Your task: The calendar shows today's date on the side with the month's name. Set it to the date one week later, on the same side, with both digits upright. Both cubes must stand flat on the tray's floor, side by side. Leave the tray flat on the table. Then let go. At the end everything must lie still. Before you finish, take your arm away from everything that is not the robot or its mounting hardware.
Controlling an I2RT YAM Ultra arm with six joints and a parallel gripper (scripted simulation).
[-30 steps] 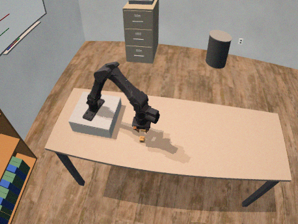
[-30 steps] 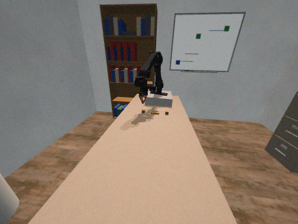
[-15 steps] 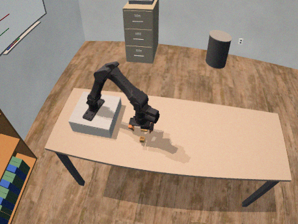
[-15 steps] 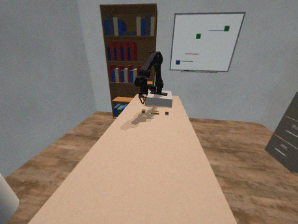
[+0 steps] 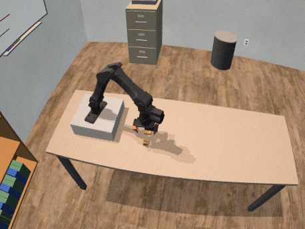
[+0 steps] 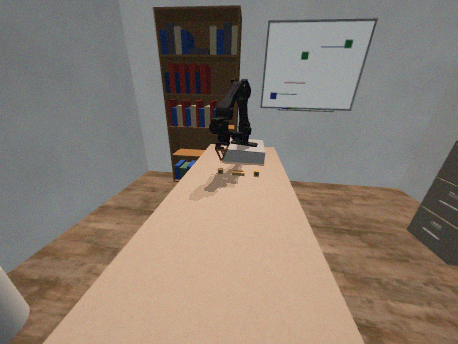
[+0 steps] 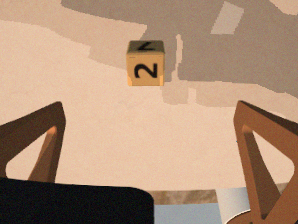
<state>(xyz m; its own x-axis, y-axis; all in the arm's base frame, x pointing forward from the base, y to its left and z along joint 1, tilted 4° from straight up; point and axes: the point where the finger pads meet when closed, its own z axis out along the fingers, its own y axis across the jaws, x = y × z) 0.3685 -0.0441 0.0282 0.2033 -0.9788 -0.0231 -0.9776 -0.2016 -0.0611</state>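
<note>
And here's your arm (image 5: 128, 84) (image 6: 243, 100), black all over (quite the dark suit), with chunky rounded joints; at six o'clock in the wrist view, your gripper (image 7: 149, 110) shows orange-brown fingers framing triangular openings.

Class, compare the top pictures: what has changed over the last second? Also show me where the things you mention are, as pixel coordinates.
The gripper's (image 5: 145, 131) (image 6: 221, 154) (image 7: 150, 104) fingers have spread wide apart. No grasp or release shows. The arm (image 5: 126, 84) (image 6: 243, 107), tray (image 5: 147, 132) (image 6: 238, 173) and cubes (image 5: 145, 142) (image 6: 220, 171) (image 6: 256, 174) (image 7: 146, 70) look unmoved.
</note>
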